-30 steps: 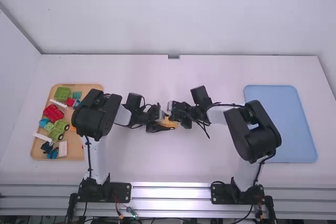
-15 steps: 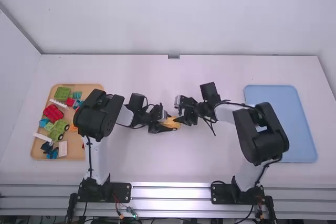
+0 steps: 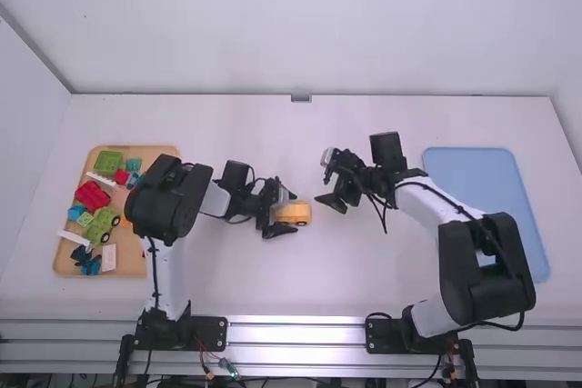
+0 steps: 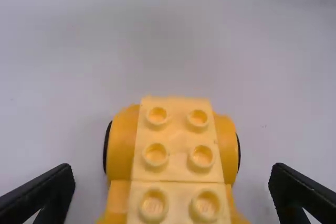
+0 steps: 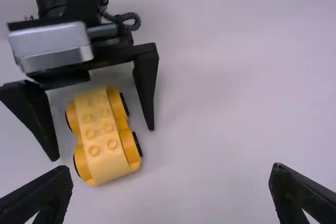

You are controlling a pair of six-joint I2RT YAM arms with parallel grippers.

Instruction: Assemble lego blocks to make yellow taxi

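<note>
A white table runs back to a pale wall, with the wooden tray of mixed blocks at the left and the blue tray at the right. Between them, near the middle, the yellow car rests on its wheels, studs up. My left gripper is spread wide, one finger to each side of the body with a gap at both. My right gripper is also wide and empty, apart from the car on its left.

I judge the base joined and this a release or regrasp. To do it well, I should lift my left fingers straight up, so neither snags a wheel arch and turns the car; if I regrasp, close evenly on both flanks. Any further block should be lined up over the studs before pressing, the body braced so it cannot skid.
</note>
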